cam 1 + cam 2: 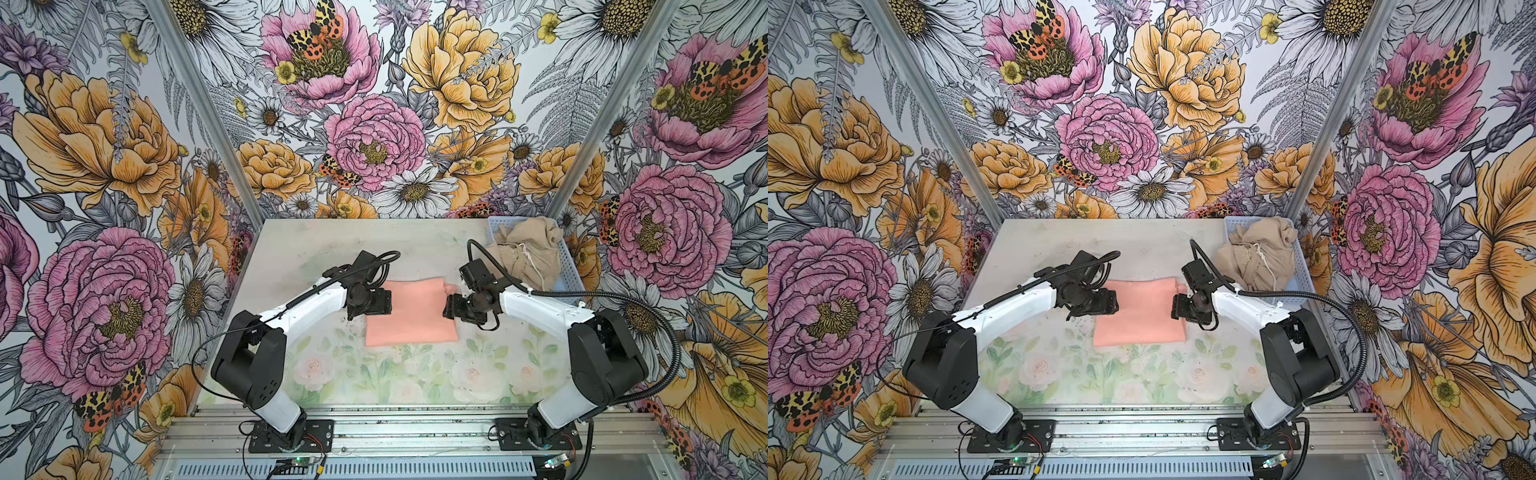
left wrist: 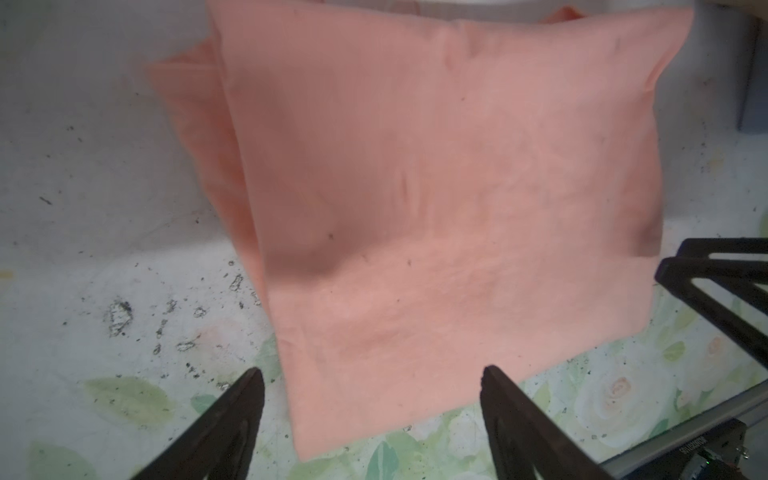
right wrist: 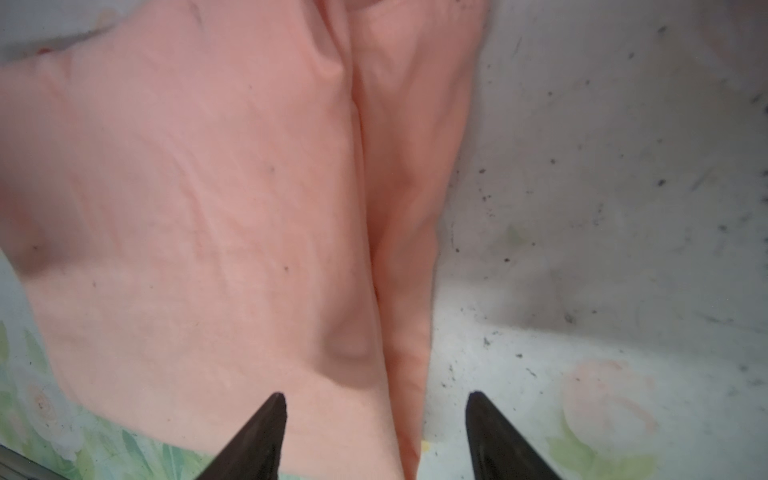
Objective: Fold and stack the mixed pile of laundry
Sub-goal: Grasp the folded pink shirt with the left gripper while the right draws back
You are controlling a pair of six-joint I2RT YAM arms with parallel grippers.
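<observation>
Peach T-shirt [image 1: 409,309] lies folded mid-frame on the desk [image 1: 311,245]; beige shorts [image 1: 540,237] slump in the basket [image 1: 496,226], upper right. Both left fingers [image 2: 232,415] and right fingers [image 3: 257,432] stand apart, empty, flanking the shirt. Shorts look soft, light, floppy: pinch a top fold, probably near the drawstring [image 1: 528,255].

1. I am working in an enclosed robot test cell: flower-printed wall panels [image 1: 104,166] box in the tabletop [image 1: 311,241].
2. I see two arm bases [image 1: 291,434] bolted to aluminium rails [image 1: 415,432] along its near edge.
</observation>
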